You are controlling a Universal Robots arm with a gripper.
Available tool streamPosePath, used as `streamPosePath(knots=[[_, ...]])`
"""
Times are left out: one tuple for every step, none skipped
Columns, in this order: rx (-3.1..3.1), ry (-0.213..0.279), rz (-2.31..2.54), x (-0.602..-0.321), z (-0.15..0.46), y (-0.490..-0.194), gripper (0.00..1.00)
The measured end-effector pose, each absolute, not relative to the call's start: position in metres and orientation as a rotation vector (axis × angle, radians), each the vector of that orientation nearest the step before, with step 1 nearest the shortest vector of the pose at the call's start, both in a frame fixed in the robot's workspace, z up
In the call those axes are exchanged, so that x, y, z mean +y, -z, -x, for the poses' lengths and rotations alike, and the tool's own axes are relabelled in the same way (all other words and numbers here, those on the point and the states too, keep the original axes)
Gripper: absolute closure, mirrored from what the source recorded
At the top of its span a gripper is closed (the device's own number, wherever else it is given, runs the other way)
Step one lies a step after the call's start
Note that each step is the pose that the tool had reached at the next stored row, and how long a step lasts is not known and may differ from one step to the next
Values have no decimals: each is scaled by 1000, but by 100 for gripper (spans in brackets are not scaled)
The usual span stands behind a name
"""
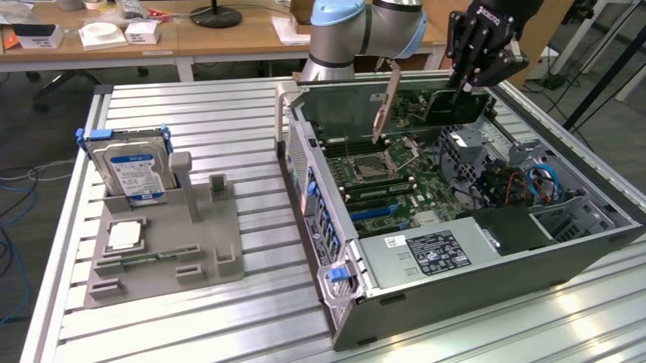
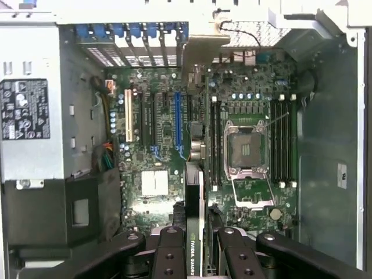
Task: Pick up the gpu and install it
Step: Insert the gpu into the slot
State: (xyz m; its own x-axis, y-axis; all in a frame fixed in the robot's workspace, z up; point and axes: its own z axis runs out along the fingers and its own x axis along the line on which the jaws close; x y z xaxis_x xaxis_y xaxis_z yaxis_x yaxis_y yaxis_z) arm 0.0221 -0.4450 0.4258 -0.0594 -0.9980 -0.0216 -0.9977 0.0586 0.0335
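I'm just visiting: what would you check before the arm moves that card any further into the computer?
1. Card gripped: ok. The gripper has its jaws closed on the gpu, seen edge-on in the wrist view.
2. Card above the open case, not yet seated: ok.
3. Card over the blue slot: cannot tell; it looks offset beside it.
4. Slot free of objects: ok.
5. Card hanging upright: ok, roughly vertical in the exterior view.
6. Hard drive out of the way in its stand: ok.

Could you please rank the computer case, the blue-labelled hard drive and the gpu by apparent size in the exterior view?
1. computer case, clearly largest.
2. hard drive.
3. gpu, held edge-on and farther from the camera, so its rank below the drive is unsure.
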Motion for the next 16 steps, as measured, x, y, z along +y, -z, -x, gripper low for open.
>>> streamPosePath(knots=[[-2282,61,-2149,-443,-22,-424,74],[-2282,60,-2150,-442,-21,-422,74],[-2280,59,-2152,-441,-20,-420,74],[-2278,58,-2156,-440,-19,-418,74],[-2276,57,-2159,-439,-19,-417,74],[-2276,55,-2160,-439,-18,-415,74],[-2276,53,-2162,-438,-18,-413,74],[-2276,51,-2165,-438,-17,-411,74],[-2275,49,-2168,-437,-17,-409,74],[-2275,48,-2169,-437,-16,-407,74],[-2276,47,-2170,-437,-15,-406,74],[-2276,45,-2171,-437,-15,-404,74],[-2276,42,-2174,-437,-14,-403,74],[-2275,41,-2176,-437,-14,-402,74],[-2274,41,-2176,-437,-14,-402,74],[-2274,41,-2176,-437,-14,-402,74]])
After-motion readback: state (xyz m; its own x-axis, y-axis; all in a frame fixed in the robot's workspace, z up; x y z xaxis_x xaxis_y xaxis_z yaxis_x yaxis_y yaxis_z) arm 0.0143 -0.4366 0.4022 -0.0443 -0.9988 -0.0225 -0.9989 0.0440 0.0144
